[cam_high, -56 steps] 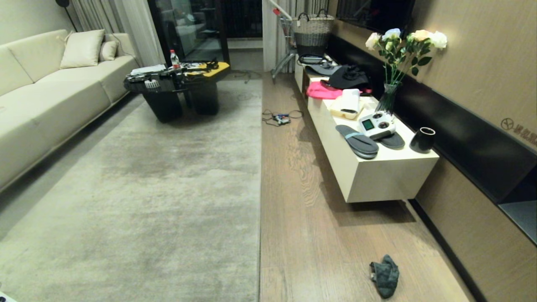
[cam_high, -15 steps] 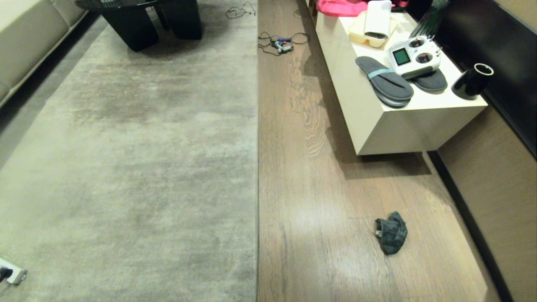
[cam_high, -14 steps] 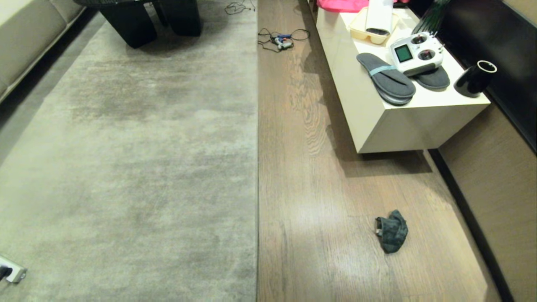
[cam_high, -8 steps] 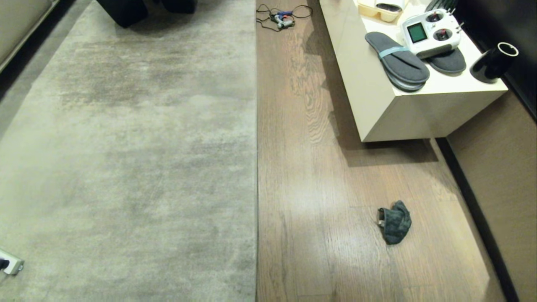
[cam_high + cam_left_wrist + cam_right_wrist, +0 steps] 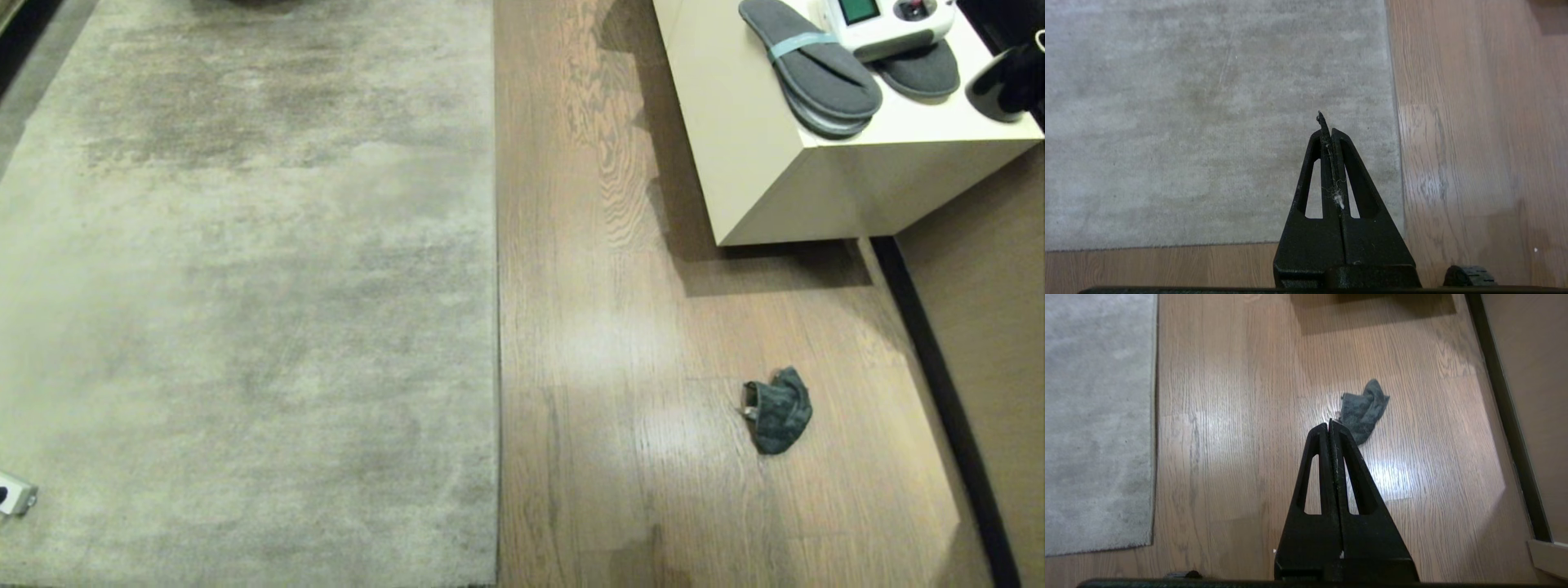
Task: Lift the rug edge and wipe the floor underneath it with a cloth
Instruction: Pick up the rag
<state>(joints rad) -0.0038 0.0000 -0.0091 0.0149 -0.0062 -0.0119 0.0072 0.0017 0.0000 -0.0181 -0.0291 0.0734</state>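
The head view had been tipped further down over the last second: the sofa and coffee table had slid out of sight, and the whole scene had shifted together, so nothing on the floor (image 5: 620,343) was judged to have been moved. The tilt was taken as preparation; no step of the task had yet been begun.

The cloth (image 5: 778,408) lay crumpled on the bare planks, well apart from the rug edge (image 5: 496,327) and nearer the dark skirting on the robot's right. The rug edge lay flat along its full visible length.

Neither arm was seen in the head view. The left gripper (image 5: 1327,122) was held above the rug's near right corner, its jaws pressed together on nothing but a wisp of lint. The right gripper (image 5: 1330,426) hung over the planks with its tip in line with the cloth, likewise closed and empty.

A cream cabinet (image 5: 775,163) stood by the wall, with grey slippers (image 5: 812,69) near its front corner. A white power strip (image 5: 12,494) lay at the rug's left margin.
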